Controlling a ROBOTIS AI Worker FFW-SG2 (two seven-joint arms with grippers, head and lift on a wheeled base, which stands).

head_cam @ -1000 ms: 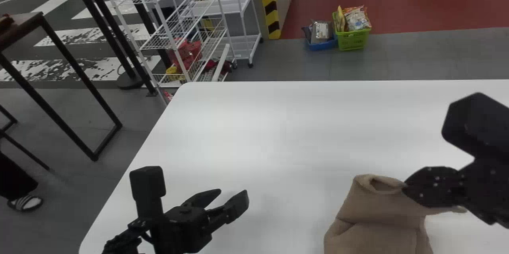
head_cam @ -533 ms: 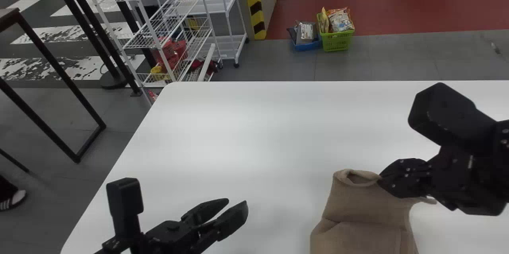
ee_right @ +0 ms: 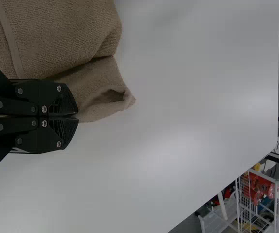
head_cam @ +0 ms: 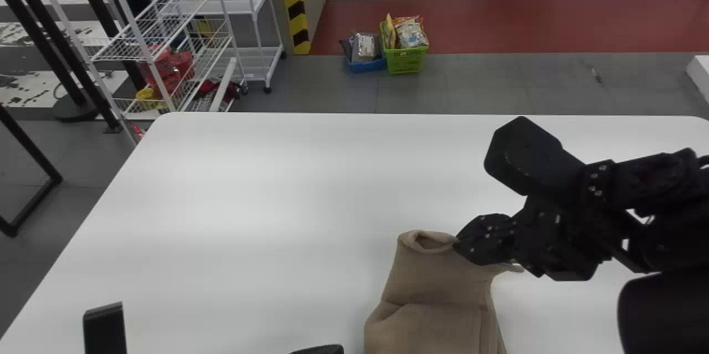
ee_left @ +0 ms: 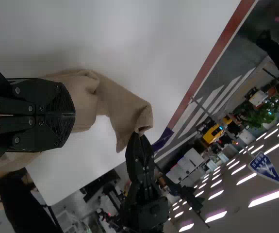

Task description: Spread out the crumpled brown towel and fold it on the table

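Observation:
The brown towel [head_cam: 432, 287] lies partly folded near the table's front edge, with a curled far edge. At that edge is my right gripper [head_cam: 461, 244]; in the right wrist view my right gripper [ee_right: 78, 117] is shut on the towel [ee_right: 57, 29], beside a loose corner. My left gripper [head_cam: 320, 349] is low at the bottom edge of the head view, left of the towel. In the left wrist view my left gripper [ee_left: 75, 114] has its fingers together, in front of the towel [ee_left: 115, 104], nothing visibly held.
The white table [head_cam: 249, 188] stretches left and beyond the towel. Past its far edge stand a white wire rack [head_cam: 149, 38] and a green basket [head_cam: 407, 60] on the floor. The right arm [head_cam: 637, 182] reaches in over the table's right side.
The head view has swung right, shifting the table and towel left in it. My left gripper, open before, has closed and sits higher and closer to the towel. The right gripper stays at the towel's edge.

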